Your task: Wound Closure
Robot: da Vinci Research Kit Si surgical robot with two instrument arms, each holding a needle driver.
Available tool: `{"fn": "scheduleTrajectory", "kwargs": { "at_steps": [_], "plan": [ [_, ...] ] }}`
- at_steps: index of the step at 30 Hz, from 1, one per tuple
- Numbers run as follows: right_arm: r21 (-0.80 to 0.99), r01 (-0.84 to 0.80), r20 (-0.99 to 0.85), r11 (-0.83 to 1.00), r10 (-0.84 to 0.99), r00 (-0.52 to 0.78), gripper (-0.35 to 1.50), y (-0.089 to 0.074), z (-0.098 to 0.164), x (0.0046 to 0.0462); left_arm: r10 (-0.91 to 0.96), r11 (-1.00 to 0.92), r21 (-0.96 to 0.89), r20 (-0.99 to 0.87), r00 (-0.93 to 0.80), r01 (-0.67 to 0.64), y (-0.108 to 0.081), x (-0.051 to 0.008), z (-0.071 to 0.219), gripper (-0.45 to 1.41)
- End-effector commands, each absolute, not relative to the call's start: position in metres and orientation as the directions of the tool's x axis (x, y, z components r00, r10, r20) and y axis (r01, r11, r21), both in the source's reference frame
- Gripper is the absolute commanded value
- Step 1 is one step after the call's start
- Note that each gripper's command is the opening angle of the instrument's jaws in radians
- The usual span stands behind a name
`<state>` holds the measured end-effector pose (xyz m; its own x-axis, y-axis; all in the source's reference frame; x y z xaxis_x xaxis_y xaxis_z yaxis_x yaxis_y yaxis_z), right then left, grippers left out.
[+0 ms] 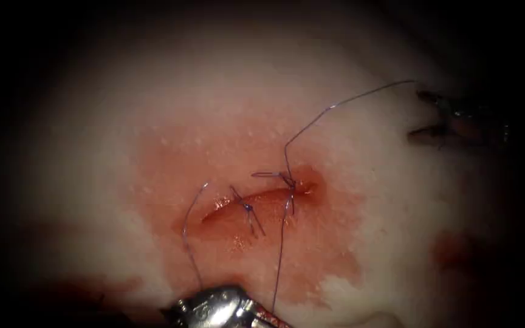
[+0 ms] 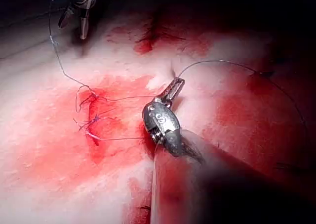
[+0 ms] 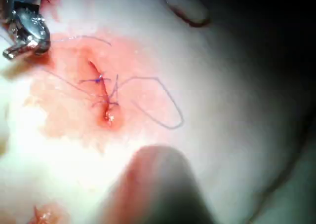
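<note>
The left tool (image 1: 217, 307), at six o'clock in the endoscope view, has closed jaws gripping the thread (image 1: 279, 255). The cut (image 1: 256, 200) lies at the centre of the tissue (image 1: 153, 109), its long axis running from eight o'clock to two o'clock. One knot (image 1: 248, 207) sits near its middle and a second stitch (image 1: 288, 180) crosses its right end; the left end looks not closed yet. The right tool (image 1: 442, 115), at three o'clock, has open jaws, with the thread's end just beside them. I cannot see the needle.

Red fluid (image 1: 323, 243) lies in a wide, wet, glistening patch.
</note>
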<state>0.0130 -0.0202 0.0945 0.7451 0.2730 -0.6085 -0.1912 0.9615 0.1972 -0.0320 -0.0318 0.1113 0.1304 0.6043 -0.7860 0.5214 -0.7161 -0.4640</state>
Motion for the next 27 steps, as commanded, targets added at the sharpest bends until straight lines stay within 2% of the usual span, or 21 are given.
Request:
{"fn": "scheduleTrajectory", "kwargs": {
  "at_steps": [1, 3, 8, 16, 27],
  "plan": [
    [0.296, -0.212, -0.646, 0.931, 0.359, 0.674, 1.38, -0.0214, 0.0942, 0.0144, 0.606, -0.715, -0.465, -0.785, 0.130, 0.523, -0.0323, -0.0326, 0.1119, -0.45],
    [0.414, -0.211, -0.664, 0.885, 0.452, 0.595, 1.30, -0.0223, 0.0934, 0.0158, 0.605, -0.715, -0.465, -0.785, 0.130, 0.522, -0.0323, -0.0326, 0.1119, -0.45],
    [0.542, -0.309, -0.668, 0.781, 0.624, 0.405, 1.30, -0.0216, 0.0945, 0.0195, 0.605, -0.715, -0.464, -0.785, 0.130, 0.523, -0.0323, -0.0326, 0.1119, -0.45],
    [0.602, -0.370, -0.614, 0.708, 0.706, 0.353, 1.30, -0.0215, 0.0984, 0.0200, 0.604, -0.716, -0.464, -0.786, 0.130, 0.522, -0.0324, -0.0327, 0.1120, -0.45],
    [0.676, -0.264, -0.642, 0.688, 0.726, 0.248, 1.31, -0.0196, 0.0945, 0.0225, 0.602, -0.717, -0.463, -0.788, 0.129, 0.521, -0.0325, -0.0327, 0.1124, -0.45]
  ]
}}
